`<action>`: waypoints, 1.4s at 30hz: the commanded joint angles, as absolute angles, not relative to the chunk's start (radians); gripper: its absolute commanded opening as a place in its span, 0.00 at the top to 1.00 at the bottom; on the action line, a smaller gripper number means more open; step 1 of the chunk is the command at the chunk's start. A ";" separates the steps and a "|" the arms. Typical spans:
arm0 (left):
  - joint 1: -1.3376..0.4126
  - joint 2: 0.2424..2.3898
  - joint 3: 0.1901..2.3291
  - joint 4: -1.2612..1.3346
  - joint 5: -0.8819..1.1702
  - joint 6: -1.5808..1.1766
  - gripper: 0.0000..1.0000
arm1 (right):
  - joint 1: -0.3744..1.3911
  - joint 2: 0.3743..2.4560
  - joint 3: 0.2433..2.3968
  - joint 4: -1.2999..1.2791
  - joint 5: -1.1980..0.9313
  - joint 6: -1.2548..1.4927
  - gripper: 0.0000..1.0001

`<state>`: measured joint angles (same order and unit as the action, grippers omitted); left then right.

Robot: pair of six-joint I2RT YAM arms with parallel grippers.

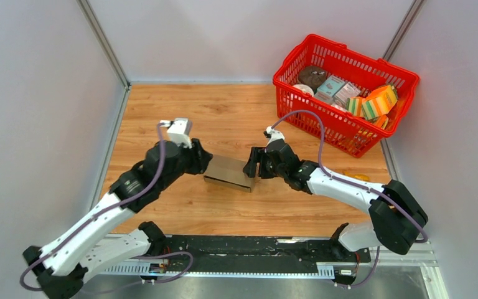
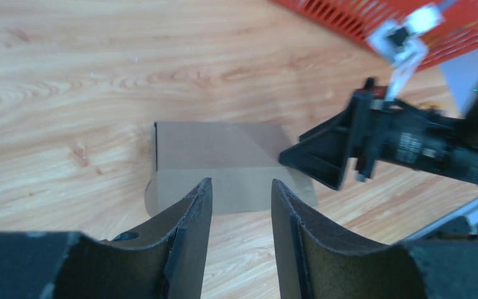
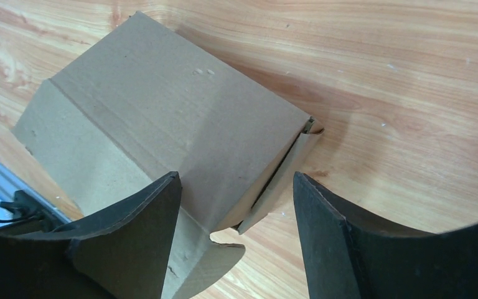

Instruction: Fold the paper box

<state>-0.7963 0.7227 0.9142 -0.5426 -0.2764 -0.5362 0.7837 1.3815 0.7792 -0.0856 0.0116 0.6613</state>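
Since the paper box (image 1: 229, 172) already has its box shape, the step in hand looks like shutting its last end, I think; the next move calls for a soft push on the loose flap (image 3: 283, 177) so it tucks in, while the other end is kept from sliding. It is plain brown card with no print, low and long, with neat folds; at one end the flap sticks out a bit, and a small tab (image 3: 215, 258) pokes out below it; it lies in the middle of the wooden table (image 1: 224, 106), between the two grippers. The right gripper (image 3: 233, 177) is at the loose end, jaws spread wide, holding nothing; the left gripper (image 2: 239, 187) is well above the other end, jaws spread too, gripping nothing; a red basket (image 1: 342, 128) stands well apart in the far corner.
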 commanded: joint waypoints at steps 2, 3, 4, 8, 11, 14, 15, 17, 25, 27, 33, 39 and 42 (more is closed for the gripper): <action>-0.678 0.941 0.844 -0.376 -0.044 -0.572 0.58 | 0.819 1.338 0.769 -0.081 0.152 0.572 0.31; -0.637 0.963 0.794 -0.291 -0.008 -0.593 0.61 | 0.824 1.338 0.758 -0.081 0.161 0.566 0.31; -0.623 0.979 0.767 -0.249 0.021 -0.630 0.63 | 0.830 1.339 0.753 -0.081 0.164 0.560 0.30; -0.604 1.022 0.681 -0.140 0.028 -0.657 0.65 | 0.836 1.330 0.720 -0.061 0.164 0.552 0.31; -0.604 1.026 0.647 -0.140 0.003 -0.655 0.65 | 0.835 1.325 0.690 -0.038 0.157 0.558 0.32; -0.604 1.046 0.611 -0.121 0.005 -0.666 0.65 | 0.836 1.344 0.675 -0.015 0.135 0.569 0.32; -0.603 1.051 0.598 -0.120 0.005 -0.669 0.65 | 0.836 1.347 0.672 -0.009 0.130 0.571 0.32; -0.604 1.052 0.577 -0.109 0.003 -0.680 0.66 | 0.836 1.364 0.667 -0.009 0.108 0.581 0.32; -0.604 1.051 0.509 -0.103 -0.028 -0.686 0.66 | 0.825 1.280 0.719 -0.064 -0.017 0.614 0.31; -0.604 1.051 0.497 -0.101 -0.032 -0.686 0.66 | 0.825 1.250 0.756 -0.083 -0.058 0.644 0.32; -0.603 1.046 0.477 -0.084 -0.035 -0.690 0.66 | 0.818 1.328 0.778 0.076 -0.227 0.721 0.41; -0.604 0.950 0.515 -0.129 -0.005 -0.684 0.63 | 0.761 1.517 0.715 0.432 -0.443 0.830 0.76; -0.601 0.920 0.586 -0.181 0.041 -0.658 0.59 | 0.744 1.597 0.663 0.558 -0.485 0.867 0.82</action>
